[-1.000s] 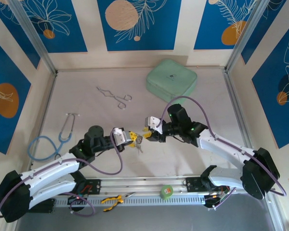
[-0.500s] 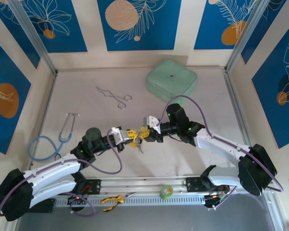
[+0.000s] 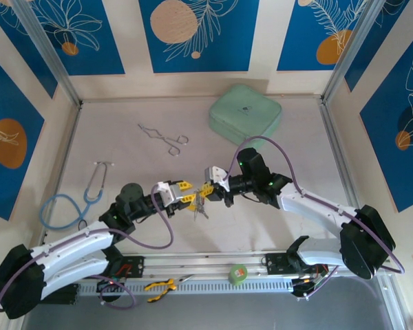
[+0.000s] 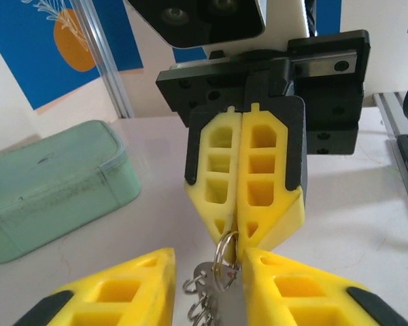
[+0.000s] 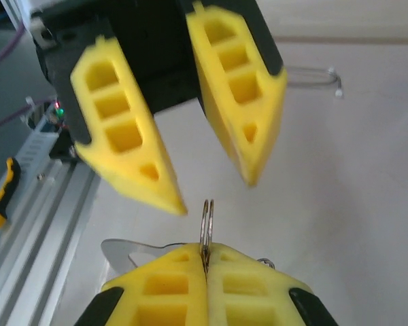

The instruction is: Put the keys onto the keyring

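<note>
**Item 1: right gripper** [image 3: 209, 192]. Centre of the overhead frame. Both yellow fingers are pressed flat together, pinching the keyring [image 5: 206, 219] at its lower edge. The ring stands upright above the fingertips in the right wrist view.

**Item 2: left gripper** [image 3: 188, 194]. Just left of item 1, tip to tip with it. Its 2 yellow fingers [image 5: 134, 146] are spread apart and hold nothing. The ring sits below the gap between them; contact cannot be told.

**Item 3: the keys** [image 4: 202, 291]. Small and silver, hanging from the ring at the bottom centre of the left wrist view, above the table [image 3: 282, 227].

**Item 4: other things.**
- Mint-green case [image 3: 245, 113], upper right.
- Forceps [image 3: 164, 137], upper left.
- Blue stethoscope [image 3: 72, 201], left edge.
- Green tape roll [image 3: 239, 274], bottom rail.
</note>
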Tool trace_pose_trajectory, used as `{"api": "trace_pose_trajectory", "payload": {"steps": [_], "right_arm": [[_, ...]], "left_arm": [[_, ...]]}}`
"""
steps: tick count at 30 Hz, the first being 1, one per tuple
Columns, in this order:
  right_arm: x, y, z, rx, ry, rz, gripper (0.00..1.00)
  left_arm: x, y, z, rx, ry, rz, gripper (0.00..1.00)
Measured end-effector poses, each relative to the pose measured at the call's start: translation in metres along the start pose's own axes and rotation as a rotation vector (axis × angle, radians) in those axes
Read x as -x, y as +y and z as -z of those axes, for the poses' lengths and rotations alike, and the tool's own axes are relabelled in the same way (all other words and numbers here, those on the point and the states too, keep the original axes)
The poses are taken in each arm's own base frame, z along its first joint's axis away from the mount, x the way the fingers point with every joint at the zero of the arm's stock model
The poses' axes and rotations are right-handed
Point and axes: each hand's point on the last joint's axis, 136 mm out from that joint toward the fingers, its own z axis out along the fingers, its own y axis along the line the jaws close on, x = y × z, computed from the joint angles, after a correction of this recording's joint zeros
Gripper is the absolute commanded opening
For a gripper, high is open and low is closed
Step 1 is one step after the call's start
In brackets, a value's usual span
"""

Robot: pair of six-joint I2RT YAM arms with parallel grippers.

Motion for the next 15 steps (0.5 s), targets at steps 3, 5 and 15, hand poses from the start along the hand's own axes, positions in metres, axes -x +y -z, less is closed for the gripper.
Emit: {"api": "trace_pose_trajectory", "payload": {"steps": [3,5,15], "right_arm": [[-0.005,0.000,0.000,-0.016,0.068,0.019,0.00],[-0.004,-0.001,0.000,-0.029,0.109,0.048,0.00],[0.000,0.003,-0.005,-0.049,0.215,0.148,0.00]], "left_arm": [[-0.007,-0.001,0.001,-0.008,0.059,-0.021,0.24],[-0.008,0.000,0.000,-0.015,0.090,-0.031,0.26],[-0.020,-0.002,-0.004,-0.047,0.170,-0.034,0.25]]}}
